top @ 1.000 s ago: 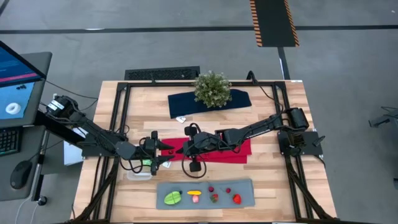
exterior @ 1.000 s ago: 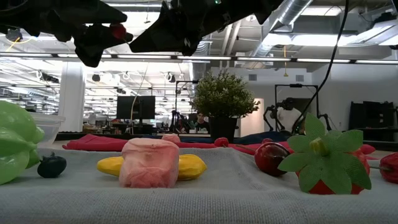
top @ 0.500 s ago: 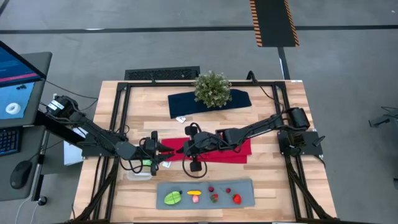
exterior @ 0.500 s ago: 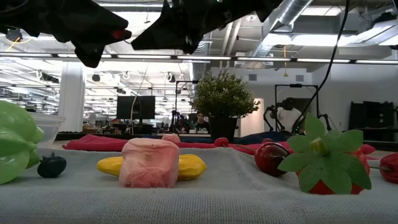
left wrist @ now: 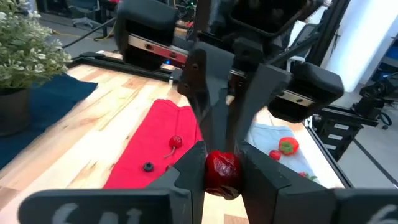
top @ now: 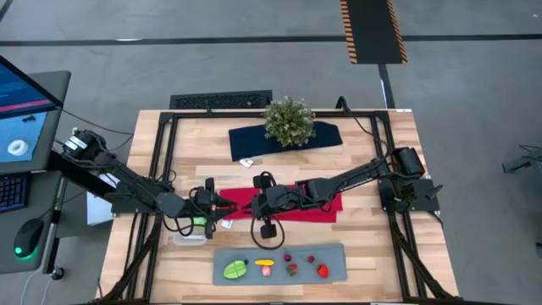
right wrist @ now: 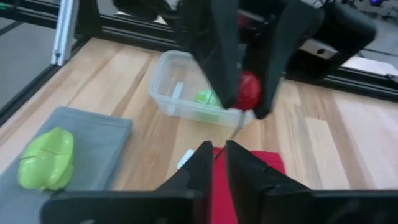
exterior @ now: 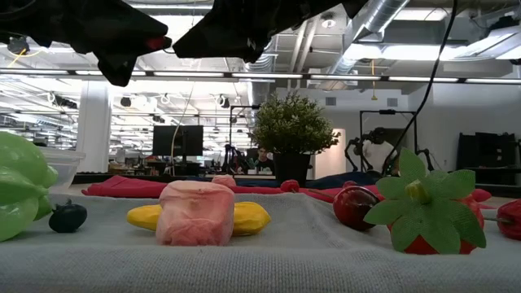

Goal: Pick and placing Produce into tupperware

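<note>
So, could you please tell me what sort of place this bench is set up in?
Probably an open-plan robotics lab or workshop: exposed ceiling ducts and strip lights, another robot arm rig in the background, and a computer monitor and mouse beside the wooden table.

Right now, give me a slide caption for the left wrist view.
Left gripper clamps a red cherry above the red cloth.

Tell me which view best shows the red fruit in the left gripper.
Left wrist view: the red fruit sits close up, pinched in the left gripper. Right wrist view shows it farther off, above the tupperware. Low view catches only a red sliver at the dark fingers. High view: too small to make out.
</note>
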Controlling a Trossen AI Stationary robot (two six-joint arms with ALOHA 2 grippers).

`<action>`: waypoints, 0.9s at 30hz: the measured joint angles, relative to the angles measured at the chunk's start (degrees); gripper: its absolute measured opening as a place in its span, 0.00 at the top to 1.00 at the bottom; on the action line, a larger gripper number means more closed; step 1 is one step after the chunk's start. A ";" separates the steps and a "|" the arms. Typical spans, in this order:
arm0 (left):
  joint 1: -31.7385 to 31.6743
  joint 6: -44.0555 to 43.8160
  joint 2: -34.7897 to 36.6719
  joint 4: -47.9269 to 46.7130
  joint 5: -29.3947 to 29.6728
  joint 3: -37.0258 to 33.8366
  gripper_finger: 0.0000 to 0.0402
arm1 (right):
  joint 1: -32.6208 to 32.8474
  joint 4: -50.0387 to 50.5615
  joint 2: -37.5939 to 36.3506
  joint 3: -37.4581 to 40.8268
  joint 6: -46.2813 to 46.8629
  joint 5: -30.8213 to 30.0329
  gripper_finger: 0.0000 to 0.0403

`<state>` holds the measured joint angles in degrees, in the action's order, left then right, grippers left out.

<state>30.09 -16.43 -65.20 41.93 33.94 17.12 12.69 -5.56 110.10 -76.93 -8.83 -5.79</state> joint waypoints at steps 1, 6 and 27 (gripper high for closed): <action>0.00 0.02 0.05 0.15 0.06 0.00 0.83 | 0.11 0.05 0.00 0.00 0.04 -0.04 0.81; 0.00 0.08 0.03 -0.03 0.19 0.00 0.83 | 0.42 1.68 0.02 0.00 1.36 -0.30 0.65; 1.53 -13.19 8.80 -22.72 -0.10 0.00 0.83 | 3.97 20.99 0.13 0.00 12.13 -4.63 0.32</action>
<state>31.61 -29.61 -56.40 19.21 33.84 17.12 16.66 15.43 110.24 -76.93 3.30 -10.41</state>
